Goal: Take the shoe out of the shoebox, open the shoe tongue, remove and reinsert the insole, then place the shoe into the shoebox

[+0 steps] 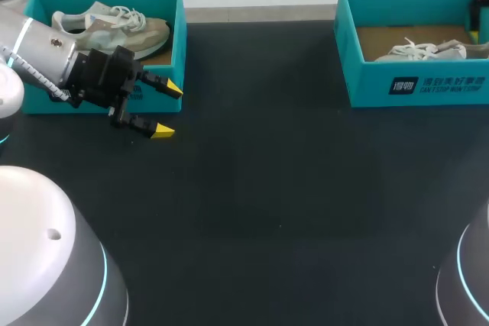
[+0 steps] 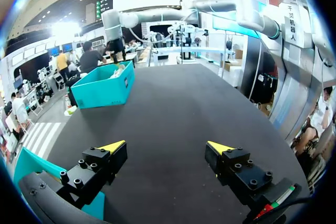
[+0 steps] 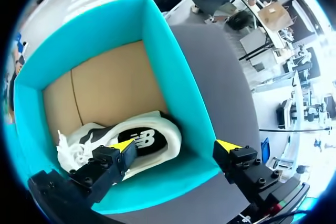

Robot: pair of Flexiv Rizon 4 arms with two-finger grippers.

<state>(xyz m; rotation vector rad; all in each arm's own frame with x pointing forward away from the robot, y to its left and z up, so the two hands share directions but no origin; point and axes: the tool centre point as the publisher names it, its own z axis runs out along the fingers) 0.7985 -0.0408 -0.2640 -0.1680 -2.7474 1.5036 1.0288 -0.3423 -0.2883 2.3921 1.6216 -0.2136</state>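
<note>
A white shoe with a dark side panel stands upright in the teal shoebox at the table's far right, the same shoe and box in the head view. My right gripper hangs open over the box's near wall, one finger above the shoe's heel, the other outside the box, holding nothing. It is barely in the head view. My left gripper stands open and empty in front of a second teal shoebox holding a grey-beige shoe.
Dark tabletop stretches between the two boxes. In the left wrist view the left gripper points across the table toward the far shoebox; the near box's corner sits beside one finger.
</note>
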